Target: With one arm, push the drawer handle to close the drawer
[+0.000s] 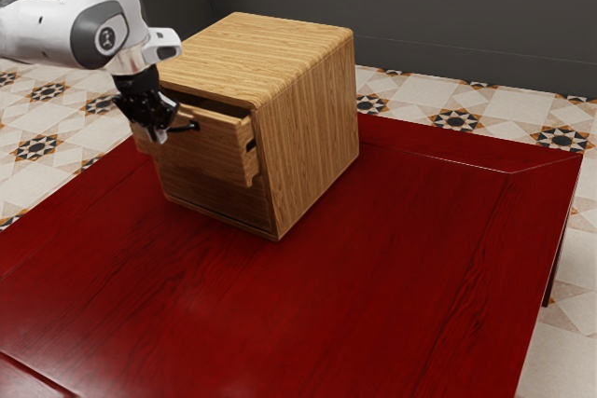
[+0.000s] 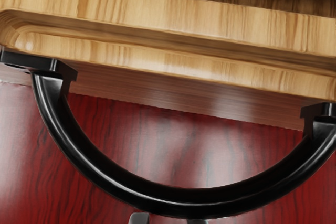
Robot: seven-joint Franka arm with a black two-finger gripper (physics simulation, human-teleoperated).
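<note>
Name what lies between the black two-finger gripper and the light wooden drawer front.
The curved black handle; the wrist view shows it bowing out from the drawer front toward the gripper.

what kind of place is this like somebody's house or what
Probably an indoor room, perhaps in a home, though simulated: there's a patterned tile floor, a plain dark wall and a red wooden table.

Drawer (image 1: pixel 210 151) and handle (image 2: pixel 113 178): drawer partly open.
Drawer is light wood-grained, upright-fronted, just beyond the gripper (image 1: pixel 160 135); handle is black, glossy, bowed outward from the drawer front, its curve right at the gripper, contact unconfirmed.
</note>
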